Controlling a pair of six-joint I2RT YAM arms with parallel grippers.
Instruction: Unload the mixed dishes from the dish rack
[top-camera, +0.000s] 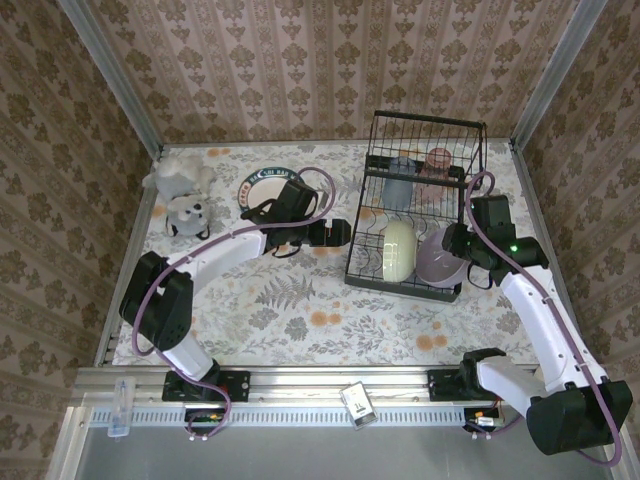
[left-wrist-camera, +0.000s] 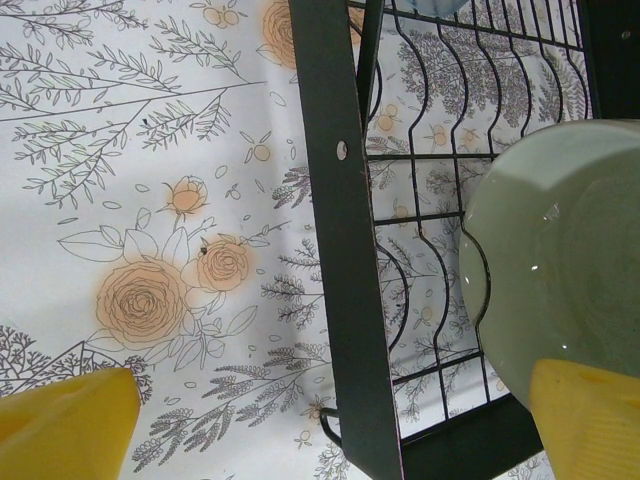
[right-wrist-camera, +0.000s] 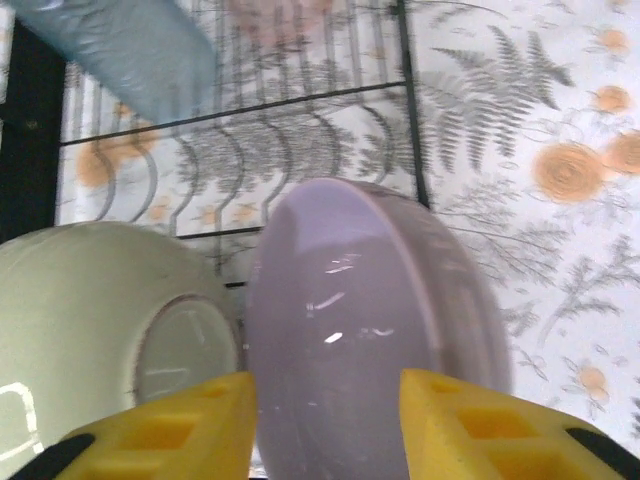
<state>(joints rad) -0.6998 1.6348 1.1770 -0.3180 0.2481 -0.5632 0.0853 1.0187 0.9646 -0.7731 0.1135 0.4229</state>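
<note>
**Top and wrist views.** The rack (left-wrist-camera: 335, 250) stands at the far right of the floral table (top-camera: 300, 300).

- **Lower tier:** the green bowl (top-camera: 398, 250) stands on edge. The lavender bowl (right-wrist-camera: 360, 320) is just beside it on the right, also on edge.
- **Upper shelf:** a bluish cup (top-camera: 402, 172) and a pink cup (top-camera: 437, 165) sit side by side.
- **On the table:** a plate (top-camera: 262, 183) lies flat to the left of the rack, partly covered by the left arm. A grey plush toy (top-camera: 185, 200) lies further left, near the far-left corner.
- **Left gripper** (left-wrist-camera: 325, 430): it is at the rack's left side, jaws spread wide and holding nothing. The rack's dark frame bar runs between its yellow fingers (left-wrist-camera: 65, 425). One finger is over bare table and the other is at the green bowl's near edge.
- **Right gripper** (right-wrist-camera: 328, 425): it reaches in from the rack's right side. Its fingers are partly apart over the lavender bowl. Whether they press on the bowl cannot be told. The green bowl lies close by its left finger.
</note>
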